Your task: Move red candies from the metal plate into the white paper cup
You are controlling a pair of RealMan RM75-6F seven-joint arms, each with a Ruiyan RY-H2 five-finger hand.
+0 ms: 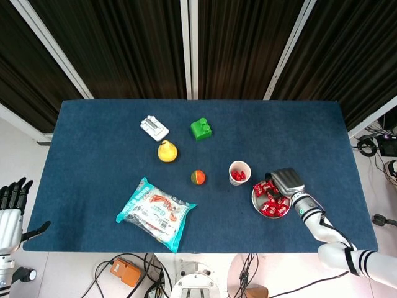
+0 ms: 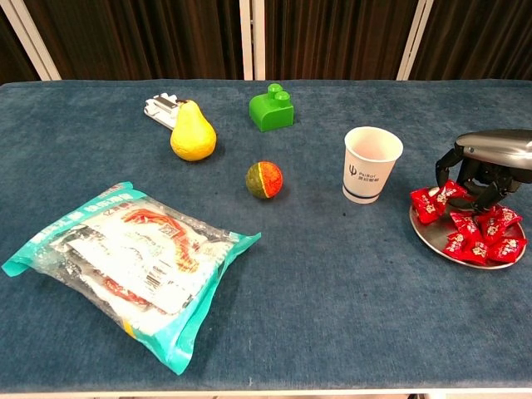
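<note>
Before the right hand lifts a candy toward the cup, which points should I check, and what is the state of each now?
1. Right hand is over the metal plate: ok.
2. Its fingers have closed on a red candy at the plate's left edge: cannot tell; they touch the candies, but a firm hold is not visible.
3. White paper cup stands upright, mouth open, just left of the plate: ok.
4. Cup has room: ok; the head view shows only a few red candies inside.
5. Path from plate to cup is free of other things: ok.
6. Left hand is off the table, far from the work: ok.
</note>
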